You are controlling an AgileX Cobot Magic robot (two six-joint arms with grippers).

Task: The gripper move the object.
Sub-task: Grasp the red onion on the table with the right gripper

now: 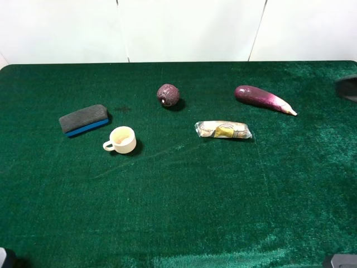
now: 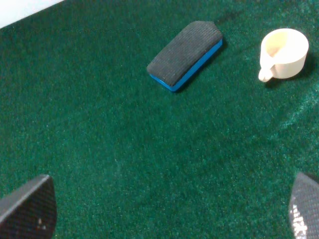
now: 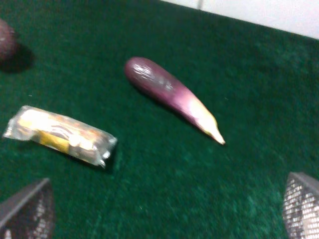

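My left jaws stand wide apart, with only green cloth between the two dark tips and nothing held. My right jaws are spread just as wide and grip nothing either.

The ball (image 1: 168, 95) sits on the far middle of the tabletop (image 1: 195, 212), a little left of centre. It is dark purple-maroon with a grooved skin and a pale spot facing the near side. It touches nothing and lies well apart from both pairs of my jaws. My right wrist camera catches only its edge (image 3: 5, 37), in a corner of its picture.

Left of the ball and a bit nearer lies a board eraser (image 1: 84, 119) with a grey top and a blue base, set at a slant. My left wrist camera shows it plainly (image 2: 185, 55). Just near and right of the eraser stands a cream cup (image 1: 121, 139), upright, its handle pointing left (image 2: 283, 52). The two are close but apart.

To the right of the ball, well apart, lies a glossy purple eggplant (image 1: 263, 99) with its pale tip pointing right and near (image 3: 169, 97). Nearer than the eggplant, between it and the ball, a clear wrapped packet (image 1: 223, 130) with yellow inside lies flat (image 3: 60, 134).
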